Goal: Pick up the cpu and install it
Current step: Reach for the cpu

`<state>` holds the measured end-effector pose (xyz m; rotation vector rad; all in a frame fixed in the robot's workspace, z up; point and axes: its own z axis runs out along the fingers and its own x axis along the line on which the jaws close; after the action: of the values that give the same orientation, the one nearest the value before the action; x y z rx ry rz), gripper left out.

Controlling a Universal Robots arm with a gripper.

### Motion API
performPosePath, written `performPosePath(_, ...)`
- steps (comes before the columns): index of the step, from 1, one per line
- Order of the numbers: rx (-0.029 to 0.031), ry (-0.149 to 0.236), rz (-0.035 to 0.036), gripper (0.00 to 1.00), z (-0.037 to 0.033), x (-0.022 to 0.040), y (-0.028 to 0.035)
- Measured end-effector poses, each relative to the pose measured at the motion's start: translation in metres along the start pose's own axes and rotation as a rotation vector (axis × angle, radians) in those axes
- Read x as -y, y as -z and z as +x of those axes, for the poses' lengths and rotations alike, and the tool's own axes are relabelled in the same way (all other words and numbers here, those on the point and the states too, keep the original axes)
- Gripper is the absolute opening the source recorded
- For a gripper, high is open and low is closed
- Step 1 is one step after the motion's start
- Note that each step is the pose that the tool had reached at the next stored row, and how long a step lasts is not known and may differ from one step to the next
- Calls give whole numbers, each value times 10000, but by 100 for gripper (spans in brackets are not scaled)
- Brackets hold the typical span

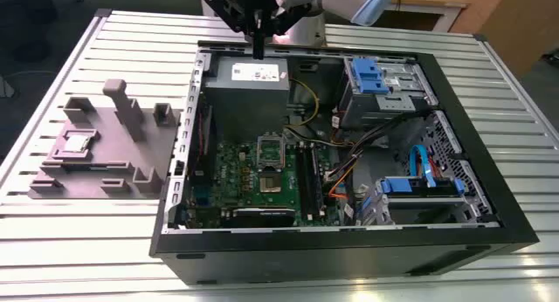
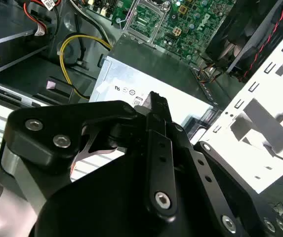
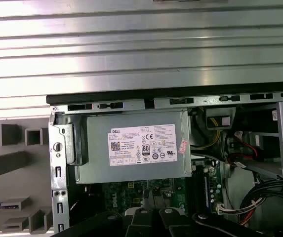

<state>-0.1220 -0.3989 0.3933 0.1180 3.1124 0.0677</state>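
hand (image 1: 259, 51): fingers closed narrow, hanging over the grey power supply (image 1: 247, 92) at the far edge of the open computer case (image 1: 489, 184) | cpu (image 1: 77, 143): lying flat in a recess of the grey fixture (image 1: 122, 161) on the slatted surface (image 1: 88, 249), exterior view's left, outside the case, well apart from the hand

Silvery cpu (image 1: 77, 143), green motherboard (image 1: 234, 172), blue drive brackets (image 1: 367, 76)

Ribbed silvery metal table (image 1: 489, 105), dully glossy. Matt grey sheet-metal box (image 1: 247, 99) with smooth white paper label (image 1: 258, 72). Shiny metal-topped small square cpu (image 1: 77, 143) on matt mauve-grey plastic fixture (image 1: 131, 128).
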Motion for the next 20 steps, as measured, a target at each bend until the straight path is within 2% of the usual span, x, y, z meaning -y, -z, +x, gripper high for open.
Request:
performPosePath(15, -1, -1, 0, 10, 21, 1, 1)
performPosePath(20, 0, -1, 0, 10, 47, 4, -13)
